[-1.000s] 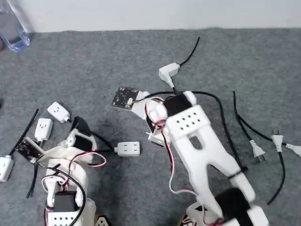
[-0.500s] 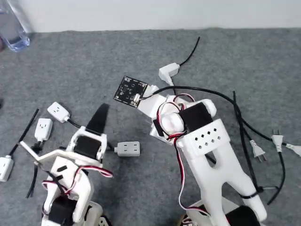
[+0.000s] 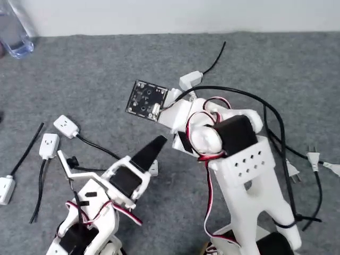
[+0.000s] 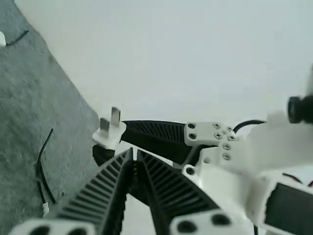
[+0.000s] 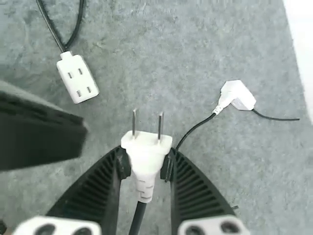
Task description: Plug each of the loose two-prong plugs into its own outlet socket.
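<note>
A robotics test bench: grey felt table (image 3: 95, 58), bare white wall (image 3: 159, 16), scattered outlet sockets (image 3: 66, 125).

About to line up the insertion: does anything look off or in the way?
Nothing damaged. The plug sits straight in the right jaws, prongs forward. The left jaws, shut and empty, hang over the nearest outlet, crowding the approach.

Grey mat (image 3: 79, 69): the left gripper (image 3: 154, 147) hung over mid-table, with a white outlet socket (image 3: 153, 169) partly hidden at its side. The right arm (image 3: 241, 159) stood just beside, its camera board (image 3: 147, 100) near a white angled plug (image 3: 190, 81) on black cord. Far socket (image 3: 66, 126) and near socket (image 3: 49, 145) lay close together, with an edge socket (image 3: 5, 189) apart from them; a first loose plug (image 3: 290, 170) and a second loose plug (image 3: 313, 158) lay among cords on the opposite side.
</note>
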`<state>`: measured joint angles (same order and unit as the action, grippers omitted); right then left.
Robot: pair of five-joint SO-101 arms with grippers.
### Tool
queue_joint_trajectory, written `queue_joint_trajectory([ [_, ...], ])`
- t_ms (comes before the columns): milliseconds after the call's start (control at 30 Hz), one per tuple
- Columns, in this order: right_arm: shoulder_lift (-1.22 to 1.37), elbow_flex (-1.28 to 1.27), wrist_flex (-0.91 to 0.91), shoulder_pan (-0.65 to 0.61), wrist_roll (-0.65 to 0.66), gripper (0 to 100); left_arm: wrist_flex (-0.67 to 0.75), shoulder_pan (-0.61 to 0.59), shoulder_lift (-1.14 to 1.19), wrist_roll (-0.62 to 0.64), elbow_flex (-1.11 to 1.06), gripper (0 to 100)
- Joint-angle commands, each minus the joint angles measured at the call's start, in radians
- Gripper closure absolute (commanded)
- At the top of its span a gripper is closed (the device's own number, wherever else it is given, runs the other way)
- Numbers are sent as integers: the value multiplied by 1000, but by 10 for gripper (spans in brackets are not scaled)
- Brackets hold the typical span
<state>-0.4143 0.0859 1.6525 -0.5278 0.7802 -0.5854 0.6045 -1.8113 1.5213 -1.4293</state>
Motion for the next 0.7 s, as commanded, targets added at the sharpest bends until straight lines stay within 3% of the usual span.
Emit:
queue_joint_trajectory([
  [0,-24,80,61,-58,14,991,20,26,-14,-29,38,985],
  [133,-22,83,74,-108,5,991,20,21,-14,-28,38,985],
  [667,-33,86,133,-110,-8,991,20,20,-14,-29,38,985],
])
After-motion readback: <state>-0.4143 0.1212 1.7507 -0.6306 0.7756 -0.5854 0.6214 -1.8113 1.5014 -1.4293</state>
